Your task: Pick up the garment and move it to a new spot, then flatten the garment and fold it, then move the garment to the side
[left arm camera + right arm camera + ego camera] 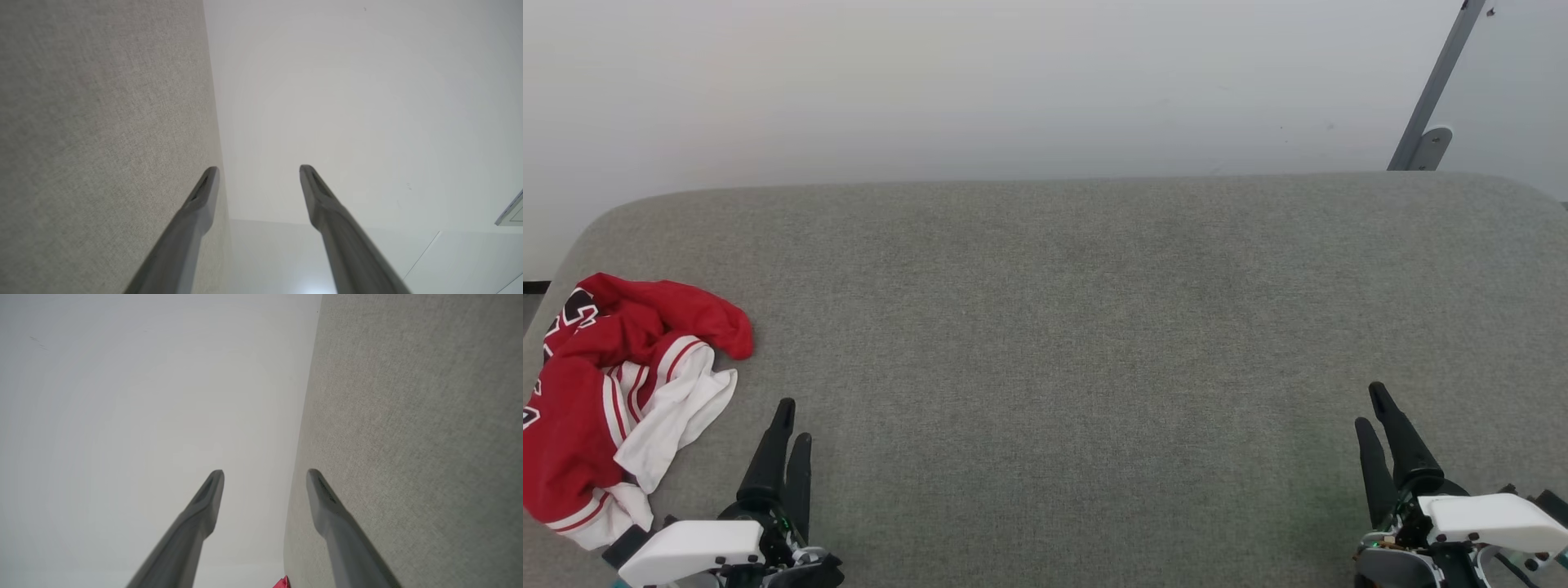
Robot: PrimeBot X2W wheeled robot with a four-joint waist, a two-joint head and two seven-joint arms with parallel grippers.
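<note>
Currently, the garment (621,392) is seen crumpled in a heap at the far left edge of the grey counter (1062,327), red body uppermost and a white sleeve spilled toward the middle. Part of it may hang over the edge, but that cannot be told. Its long axis is judged to run far-to-near along that edge. The left gripper (795,419) is held low at the near left, just beside the heap and to its right, jaws parted and empty, as confirmed in the left wrist view (257,167). The right gripper (1370,403) is held well apart at the near right, jaws likewise released and holding nothing (265,471); a red scrap of cloth is caught at the bottom of the right wrist view. Pick-up is not yet begun. The left arm is plainly nearer, so a leftward reach is called for.
</note>
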